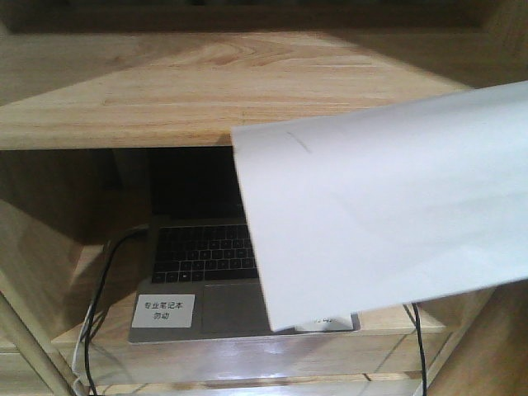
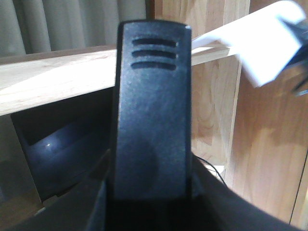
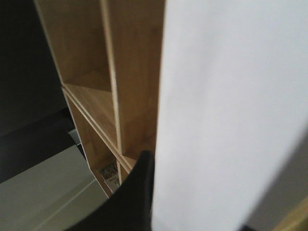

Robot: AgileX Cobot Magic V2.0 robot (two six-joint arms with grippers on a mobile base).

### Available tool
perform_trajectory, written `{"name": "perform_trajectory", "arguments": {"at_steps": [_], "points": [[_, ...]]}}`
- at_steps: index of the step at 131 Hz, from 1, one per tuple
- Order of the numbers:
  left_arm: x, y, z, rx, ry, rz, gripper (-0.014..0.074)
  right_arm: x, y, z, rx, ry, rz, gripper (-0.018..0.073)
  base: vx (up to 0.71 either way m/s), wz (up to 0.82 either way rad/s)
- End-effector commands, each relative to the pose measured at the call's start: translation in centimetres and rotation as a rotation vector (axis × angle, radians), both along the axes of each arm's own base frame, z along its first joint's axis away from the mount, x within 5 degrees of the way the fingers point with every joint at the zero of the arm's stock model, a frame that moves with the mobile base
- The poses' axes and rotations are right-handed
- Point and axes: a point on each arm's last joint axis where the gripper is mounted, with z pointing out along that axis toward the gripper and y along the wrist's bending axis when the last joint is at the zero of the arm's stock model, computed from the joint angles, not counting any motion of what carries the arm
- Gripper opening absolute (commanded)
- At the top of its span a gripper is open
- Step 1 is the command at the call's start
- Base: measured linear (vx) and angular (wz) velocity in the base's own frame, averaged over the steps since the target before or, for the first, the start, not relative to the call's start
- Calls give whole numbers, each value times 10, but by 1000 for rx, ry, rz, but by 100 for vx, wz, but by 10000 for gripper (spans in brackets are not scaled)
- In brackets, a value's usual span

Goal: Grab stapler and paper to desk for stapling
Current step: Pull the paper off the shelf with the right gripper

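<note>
Two loads: our right tool (image 3: 147,192) pinches the plain white paper sheet (image 1: 388,214) before the light-wood shelf unit (image 1: 165,91); left tool (image 2: 151,204) clamps the black stapler (image 2: 151,120) upright.

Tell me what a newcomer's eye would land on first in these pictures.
The white paper dominates: it hangs tilted in the air across the right of the front view, hiding part of an open laptop in the lower compartment of the shelf unit. In the left wrist view the black stapler stands upright, filling the centre of the frame.

Matt black plastic stapler (image 2: 151,120), smooth paper (image 1: 388,206)
</note>
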Motion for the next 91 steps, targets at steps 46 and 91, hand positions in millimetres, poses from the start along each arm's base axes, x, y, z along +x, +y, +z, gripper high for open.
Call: {"name": "perform_trajectory", "arguments": {"at_steps": [46,91], "points": [[0,1,17,-89,-85,2,-6,-49,-35,-10,126,-63,-152,-8,0,0],[0,1,17,-89,-85,2,-6,-73,-44,-19,152,-108,-203,-7,0,0]]}}
